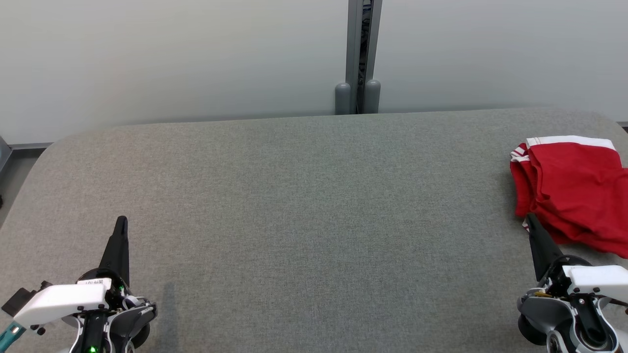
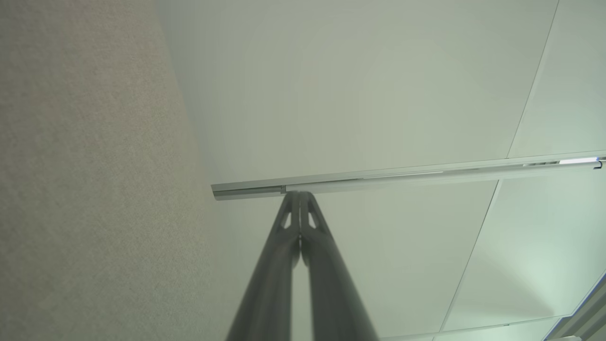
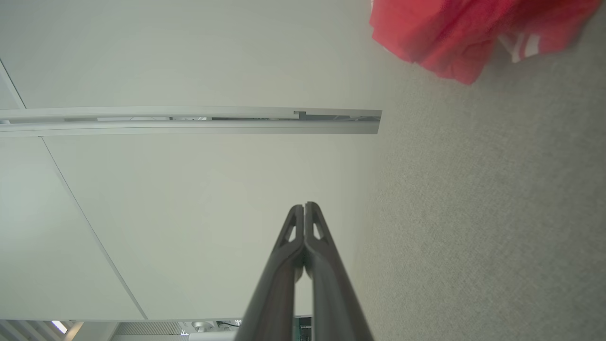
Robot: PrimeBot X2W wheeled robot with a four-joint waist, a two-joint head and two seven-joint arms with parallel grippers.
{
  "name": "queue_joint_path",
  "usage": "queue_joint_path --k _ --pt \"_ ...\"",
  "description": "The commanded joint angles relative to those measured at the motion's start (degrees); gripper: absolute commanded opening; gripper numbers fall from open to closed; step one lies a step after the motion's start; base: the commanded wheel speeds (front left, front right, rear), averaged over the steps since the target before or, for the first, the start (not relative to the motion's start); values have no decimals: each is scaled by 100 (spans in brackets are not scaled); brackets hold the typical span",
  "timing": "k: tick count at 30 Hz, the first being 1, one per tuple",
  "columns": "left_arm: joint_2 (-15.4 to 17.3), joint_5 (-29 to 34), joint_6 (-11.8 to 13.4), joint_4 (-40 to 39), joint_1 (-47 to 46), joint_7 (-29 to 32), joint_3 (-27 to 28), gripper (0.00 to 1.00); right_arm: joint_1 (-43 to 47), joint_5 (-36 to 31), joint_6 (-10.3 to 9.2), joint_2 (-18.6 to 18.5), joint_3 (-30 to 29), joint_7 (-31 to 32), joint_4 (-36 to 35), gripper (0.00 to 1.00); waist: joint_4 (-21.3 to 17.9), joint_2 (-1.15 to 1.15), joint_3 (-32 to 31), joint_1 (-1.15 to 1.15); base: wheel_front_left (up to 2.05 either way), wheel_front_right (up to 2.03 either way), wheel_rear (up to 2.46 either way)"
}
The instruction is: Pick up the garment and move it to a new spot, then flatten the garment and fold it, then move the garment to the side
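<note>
Head view: red garment (image 1: 574, 191) lies on grey table (image 1: 294, 220).

Soft even light, faint shadows, sharp.

table (image 1: 294, 206) mid open, garment (image 1: 574, 186) at rt edge

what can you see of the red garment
The garment is red, soft-looking cloth with a white band along its far edge and white stripes at its left side. It lies loosely bunched in folds on the grey table near its right end, partly cut off by the head view's edge. The shut right tool sits beside its near-left corner; the right wrist view shows them apart.
</note>
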Motion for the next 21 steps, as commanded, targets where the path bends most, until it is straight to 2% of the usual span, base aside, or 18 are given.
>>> queue_joint_path --k 1,21 --pt "26 2 -19 -10 -78 17 18 0 -45 -28 0 -18 -6 30 -1 0 0 0 0 0 0 0 0" --pt "26 2 -19 -10 -78 17 19 0 -46 -27 0 -16 -10 31 0 0 0 0 0 0 0 0 0"
